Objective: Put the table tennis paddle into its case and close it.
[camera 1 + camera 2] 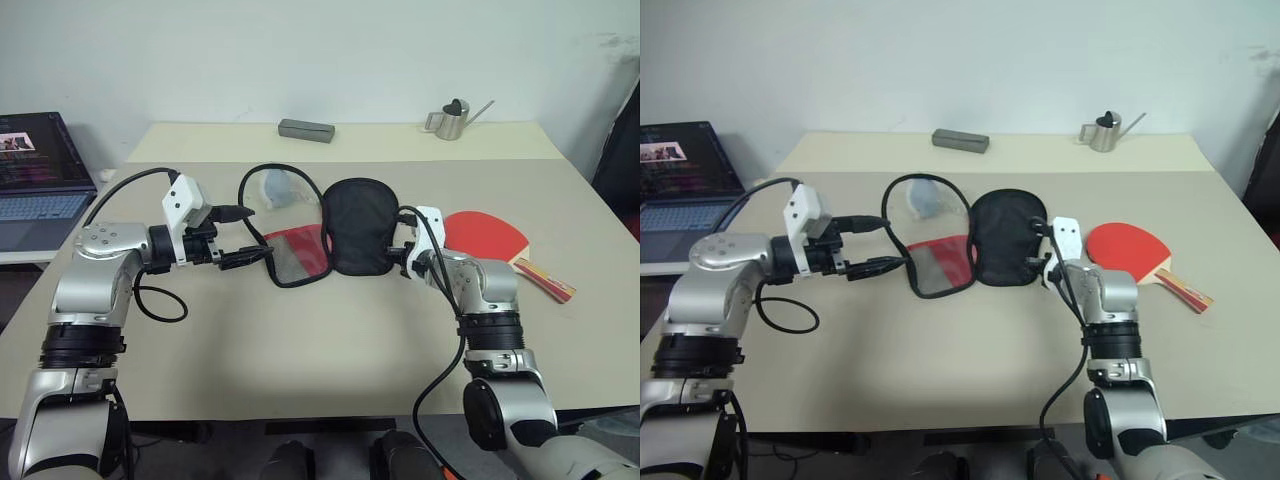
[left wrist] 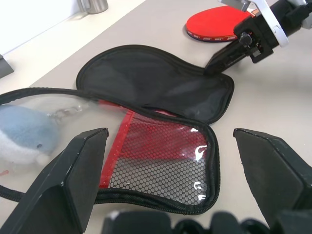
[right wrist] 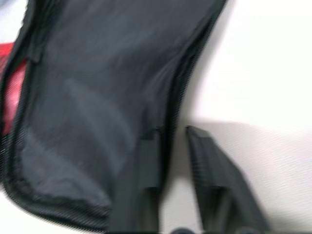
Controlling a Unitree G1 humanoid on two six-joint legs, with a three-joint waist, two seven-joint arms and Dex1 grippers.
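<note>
No legible writing | case (image 1: 345, 235) open flat | paddle (image 1: 487, 236) beside it

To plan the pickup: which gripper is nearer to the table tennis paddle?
Right. The right gripper is at the case edge beside the table tennis paddle; the left gripper is at the far side of the case.

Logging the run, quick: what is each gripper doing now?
Left gripper: open, holding nothing.
Right gripper: slightly open at the case edge, gripping nothing.

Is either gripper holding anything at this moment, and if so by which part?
Nothing is held. The left gripper hangs open above the case; the right gripper has its jaws slightly apart at the black flap's edge, not clamped.
</note>
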